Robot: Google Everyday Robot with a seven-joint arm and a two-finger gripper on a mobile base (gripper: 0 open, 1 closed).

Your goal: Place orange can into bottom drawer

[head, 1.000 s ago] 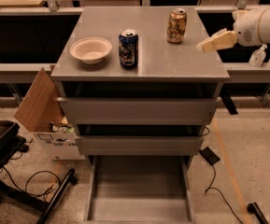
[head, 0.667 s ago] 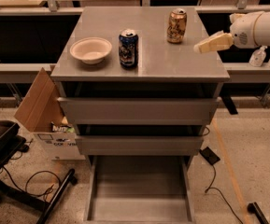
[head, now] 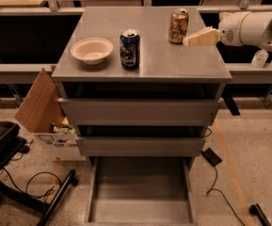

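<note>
We see small orange-gold metallic can (head: 178, 26) upright at rear right of grey cabinet top (head: 173, 67). Cream gripper (head: 188, 40) on white arm (head: 248, 28) is just beside can, on its right; whether open or closed, we cannot tell. Lowest grey metal drawer (head: 140, 194) is pulled out. Dark blue can (head: 129, 48) and pale bowl (head: 92, 50) stand further left.

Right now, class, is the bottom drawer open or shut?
Open: the bottom drawer juts out beyond both upper drawers, its grey floor showing. The claw is just right of the orange can.
</note>
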